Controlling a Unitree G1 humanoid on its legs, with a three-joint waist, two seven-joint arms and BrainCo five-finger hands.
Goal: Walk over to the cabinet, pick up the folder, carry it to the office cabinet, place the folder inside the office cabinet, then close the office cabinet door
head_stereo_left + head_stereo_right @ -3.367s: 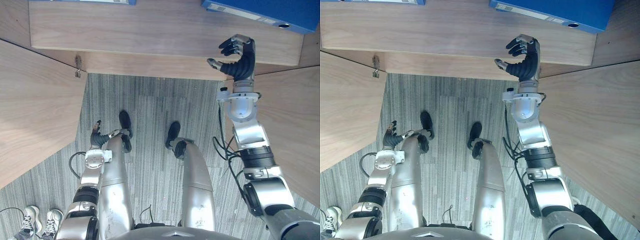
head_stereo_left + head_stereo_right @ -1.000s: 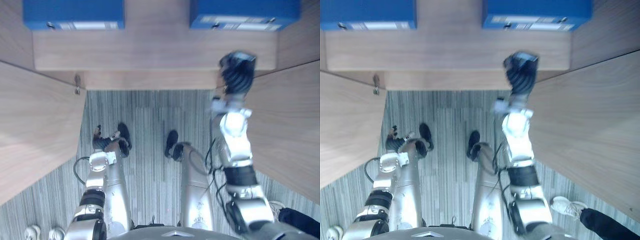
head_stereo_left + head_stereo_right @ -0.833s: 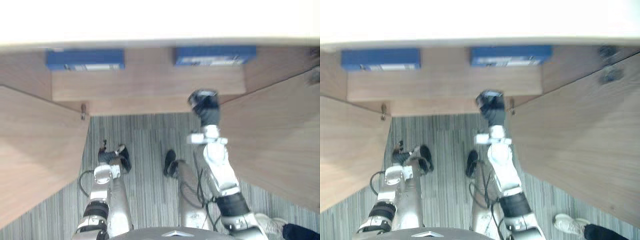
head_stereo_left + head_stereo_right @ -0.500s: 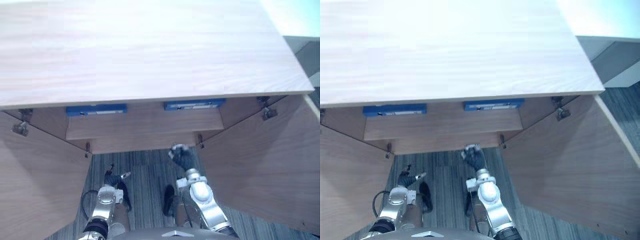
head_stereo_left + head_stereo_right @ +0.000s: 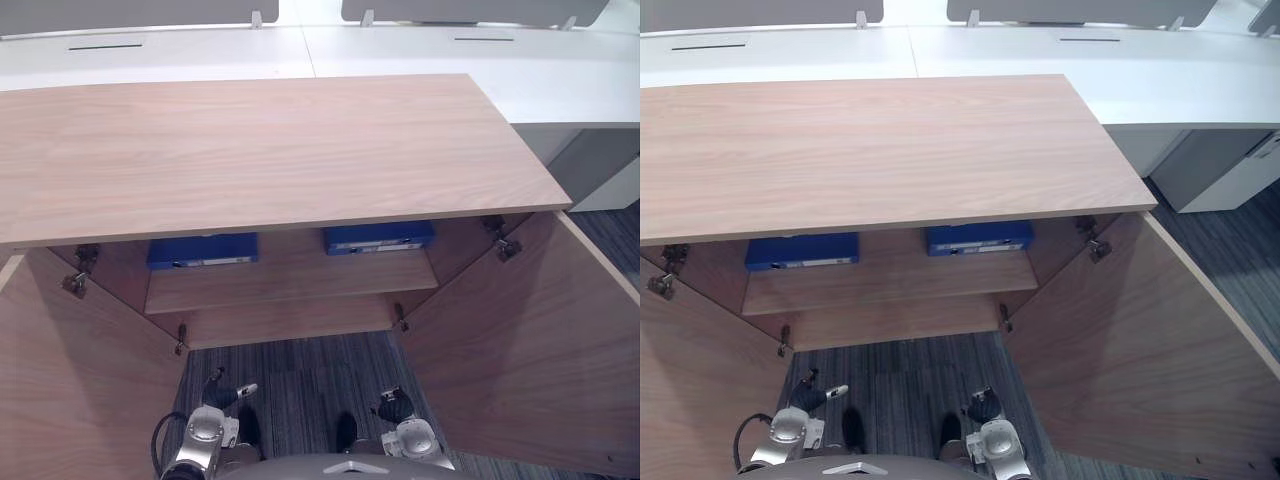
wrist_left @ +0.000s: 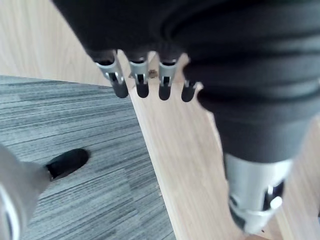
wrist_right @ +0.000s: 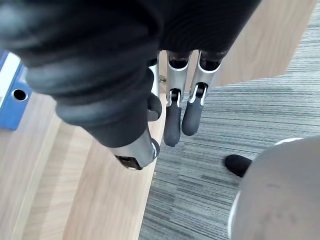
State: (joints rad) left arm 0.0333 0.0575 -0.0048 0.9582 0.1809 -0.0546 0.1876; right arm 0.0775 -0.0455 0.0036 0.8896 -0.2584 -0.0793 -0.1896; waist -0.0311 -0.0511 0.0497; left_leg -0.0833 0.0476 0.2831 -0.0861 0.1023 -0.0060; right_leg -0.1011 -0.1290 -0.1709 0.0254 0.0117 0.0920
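Stored spine-out on pale wooden cabinet shelf (image 5: 290, 285) at 12 o'clock: blue folder (image 5: 378, 237), second blue folder (image 5: 203, 250) well apart. Left hand (image 5: 225, 392) and right hand (image 5: 392, 405) low at 6 o'clock, left fingers straight, right fingers partly curled, empty, probably clear for door swing. Wooden right door (image 5: 520, 350) wide open; closing pending.

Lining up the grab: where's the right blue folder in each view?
Left eye view: right folder on the shelf, under the cabinet top, right of centre.
Right eye view: right folder on the shelf, near centre.
Left wrist view: wood panel and carpet past the left hand.
Right wrist view: probably the right folder, ring-hole end, beside the right hand.
Shared landmark: the carpet.
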